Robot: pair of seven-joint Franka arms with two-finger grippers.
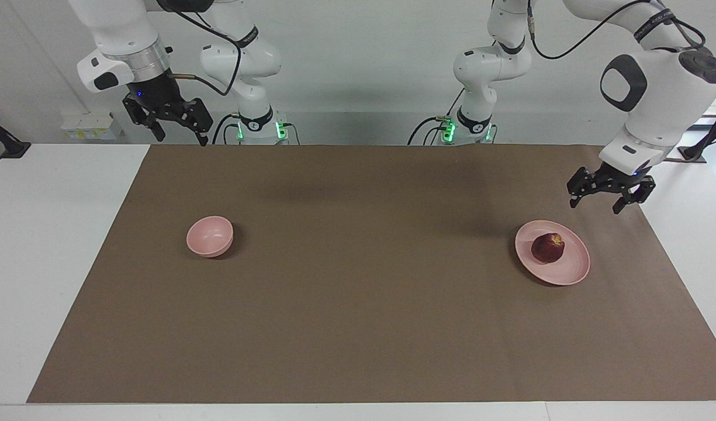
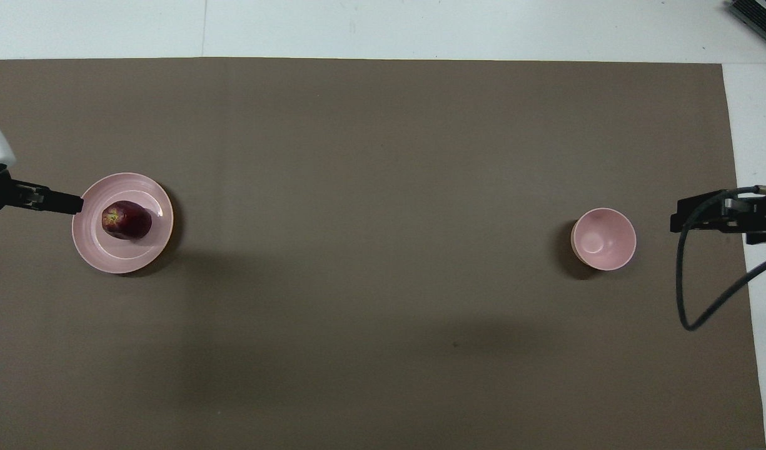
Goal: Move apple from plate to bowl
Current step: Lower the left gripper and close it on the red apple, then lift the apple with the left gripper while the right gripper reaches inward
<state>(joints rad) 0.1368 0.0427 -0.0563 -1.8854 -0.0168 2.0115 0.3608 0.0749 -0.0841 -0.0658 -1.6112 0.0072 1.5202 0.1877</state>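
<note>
I see my right gripper (image 1: 181,130) raised at the right side of the brown mat (image 1: 358,304), its jaws spread and empty. My left gripper (image 1: 604,199) hangs above the mat just beside the plate (image 1: 571,275), jaws apart, gripping nothing. On the tabletop (image 1: 42,234), the apple (image 1: 547,248) sits on the plate, well apart from the bowl (image 1: 210,236).

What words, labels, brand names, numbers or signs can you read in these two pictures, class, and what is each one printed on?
None can be read.
The apple, the plate and the bowl are plain, with no print.
The brown mat carries no writing.
The left gripper and the right gripper show no readable marking.
</note>
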